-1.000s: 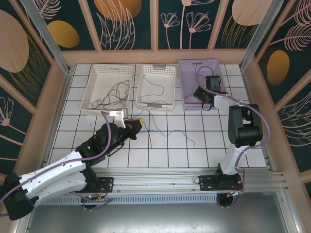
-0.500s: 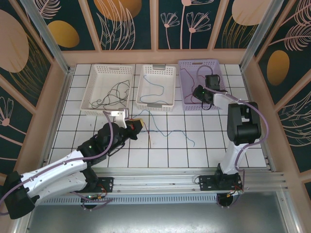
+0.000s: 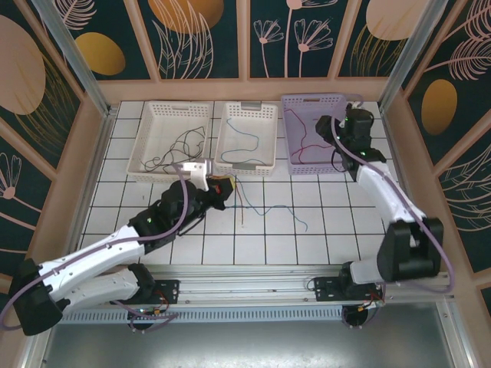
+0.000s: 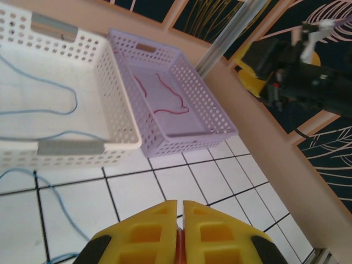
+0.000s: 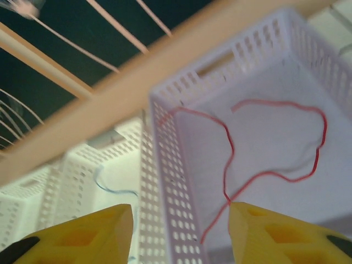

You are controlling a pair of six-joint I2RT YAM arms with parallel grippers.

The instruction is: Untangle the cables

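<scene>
Jaws on right gripper (image 5: pixel 180 209) sit about half open, empty, above the red cable (image 5: pixel 320 135) in the lilac basket (image 3: pixel 314 97) at 1 o'clock; left gripper (image 4: pixel 180 204) is pinched shut, can't tell on what. Reckon that blue cable (image 3: pixel 288 207) trailing out from 12 o'clock could snag the white basket (image 3: pixel 222 142) rim if tugged

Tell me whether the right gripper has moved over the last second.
Yes. In the top view the right gripper has shifted from the near half of the lilac basket toward its far right corner.
</scene>
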